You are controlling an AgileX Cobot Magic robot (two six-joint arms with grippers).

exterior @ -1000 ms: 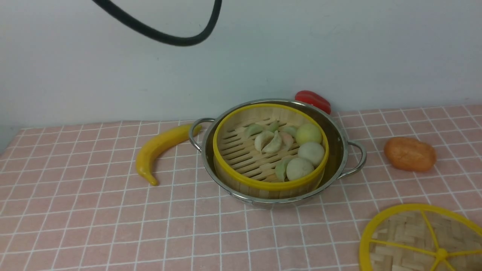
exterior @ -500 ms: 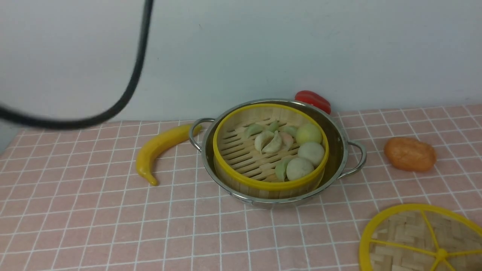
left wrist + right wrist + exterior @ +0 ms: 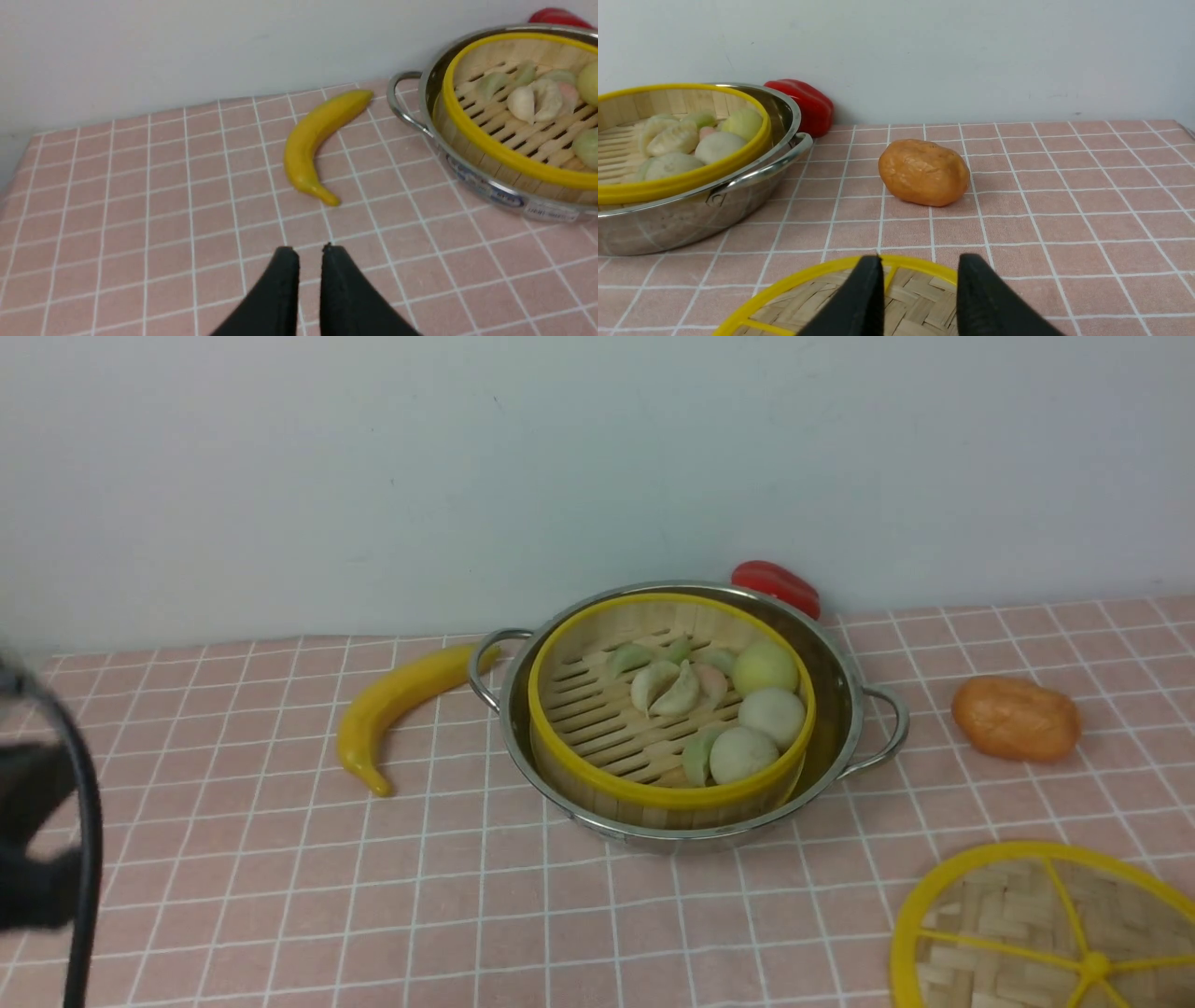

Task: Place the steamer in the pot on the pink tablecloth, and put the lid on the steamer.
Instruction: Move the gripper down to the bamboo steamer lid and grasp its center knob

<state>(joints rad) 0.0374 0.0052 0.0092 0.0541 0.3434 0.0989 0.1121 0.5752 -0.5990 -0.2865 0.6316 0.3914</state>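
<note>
Wrist views show jaws: left gripper (image 3: 306, 254) barely parted, empty; right gripper (image 3: 919, 263) spread above the flat woven yellow-rimmed lid (image 3: 1008, 924), five o'clock from the steel pot (image 3: 836, 681) holding the slatted bamboo steamer (image 3: 644, 609) on pink gridded tablecloth (image 3: 233, 859).

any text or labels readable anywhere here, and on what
Stickers on the pot side wall, left wrist view: there is print, but it is too blurred to read.
No other words, numbers or signs show in any view.
</note>
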